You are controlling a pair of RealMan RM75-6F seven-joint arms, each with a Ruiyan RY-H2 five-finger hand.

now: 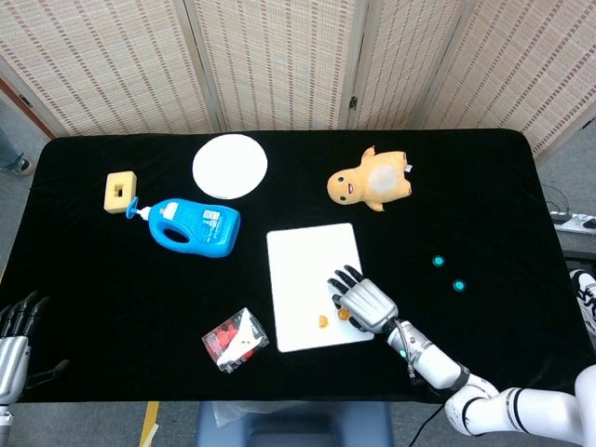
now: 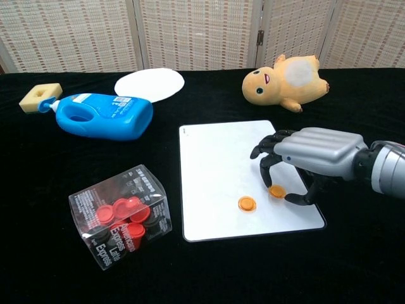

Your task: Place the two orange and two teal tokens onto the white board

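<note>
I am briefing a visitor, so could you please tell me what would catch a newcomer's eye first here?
The right hand hovers over the white board at mid-table, holding an orange token beside another already lying there. Behind sit a yellow plush and, to the left, a blue bottle.

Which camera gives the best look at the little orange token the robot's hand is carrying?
The chest view: the orange token shows plainly, pinched in the right hand low over the white board. The head view shows only an orange sliver beside the hand.
</note>
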